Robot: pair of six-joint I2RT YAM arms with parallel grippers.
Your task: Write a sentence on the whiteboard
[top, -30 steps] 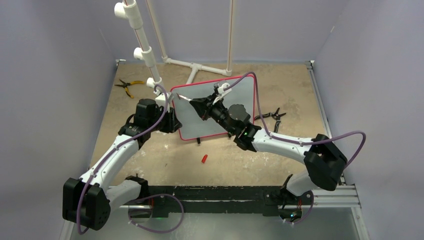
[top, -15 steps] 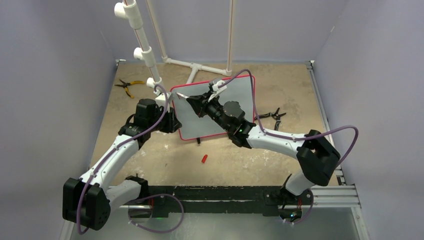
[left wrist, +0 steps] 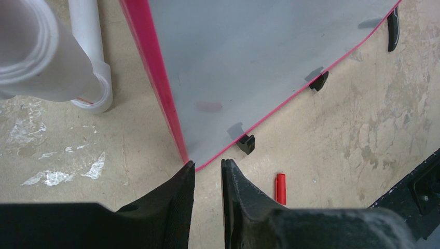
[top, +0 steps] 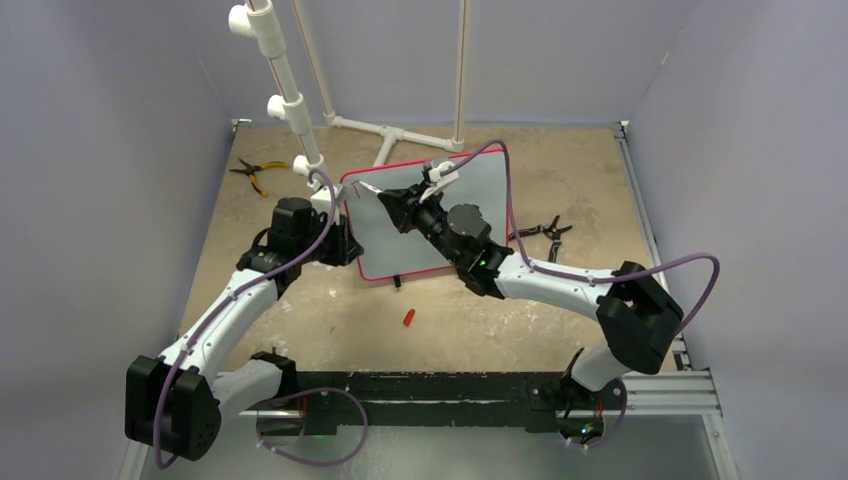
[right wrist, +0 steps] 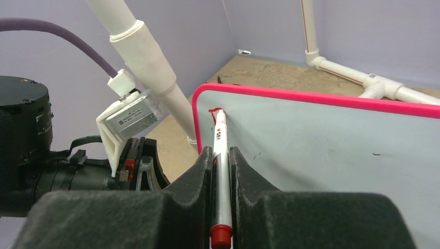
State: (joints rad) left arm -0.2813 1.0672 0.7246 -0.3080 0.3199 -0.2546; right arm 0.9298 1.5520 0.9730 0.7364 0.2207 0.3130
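Right hand [right wrist: 221, 155]: closed on the marker [right wrist: 220, 136]; barrel between your fingers, tip ahead of them against the whiteboard [right wrist: 321, 135] at its top corner
Left hand [left wrist: 207, 167]: fingers nearly together, the board's lower corner at their tips; you cannot tell whether it is gripped
Sentence [right wrist: 212, 111]: one short red stroke at the marker tip; no other lettering seen
Change: over the last second your right hand edged toward that corner; left hand unmoved
Meaning: writing has probably only begun; nearly all of it remains
Cap [left wrist: 280, 188]: red, on the tabletop [left wrist: 337, 129] just beyond the left hand
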